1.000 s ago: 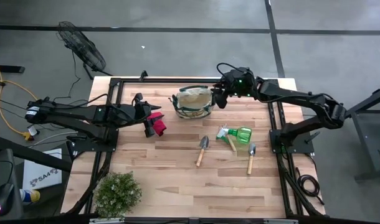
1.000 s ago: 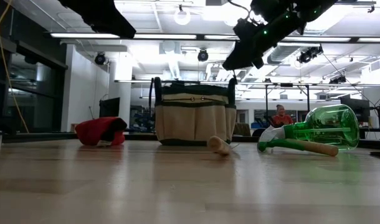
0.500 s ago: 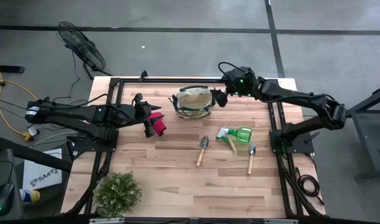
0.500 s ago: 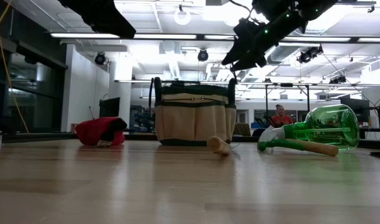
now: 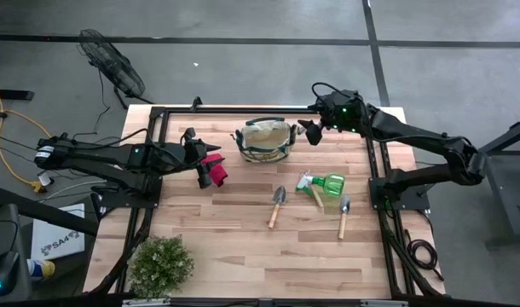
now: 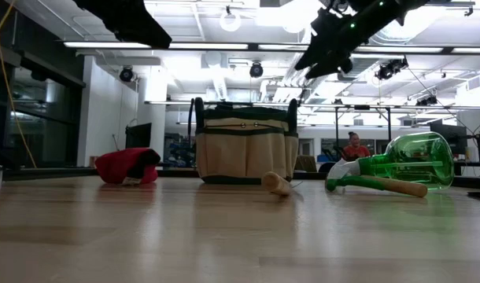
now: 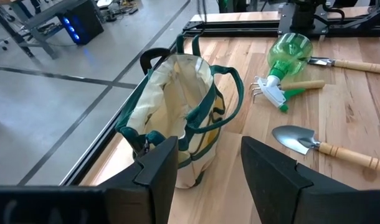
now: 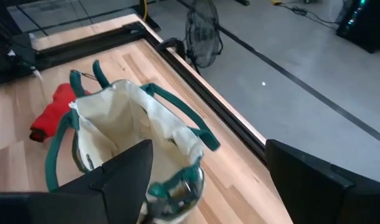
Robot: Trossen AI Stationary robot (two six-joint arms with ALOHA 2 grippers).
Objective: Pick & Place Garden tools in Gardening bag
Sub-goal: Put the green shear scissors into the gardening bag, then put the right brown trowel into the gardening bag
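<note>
While the right pincer (image 5: 309, 132) is held above the bench (image 5: 243, 247) near its far edge, its fingers are seen spread wide with nothing between them. Just beside it, toward the left, the bag (image 5: 265, 139) stands upright near the far edge, its mouth open. Nearer the bench's middle, the sprayer (image 5: 328, 183) lies on its side, touching the rake (image 5: 312, 193); one trowel (image 5: 277, 205) lies to their left and another (image 5: 343, 217) toward the right edge. The left pincer (image 5: 206, 164) is held over the left part of the bench, its fingers parted and empty, with the red cloth item seen just beside it. A plant (image 5: 160, 264) is seen at the near left corner.
</note>
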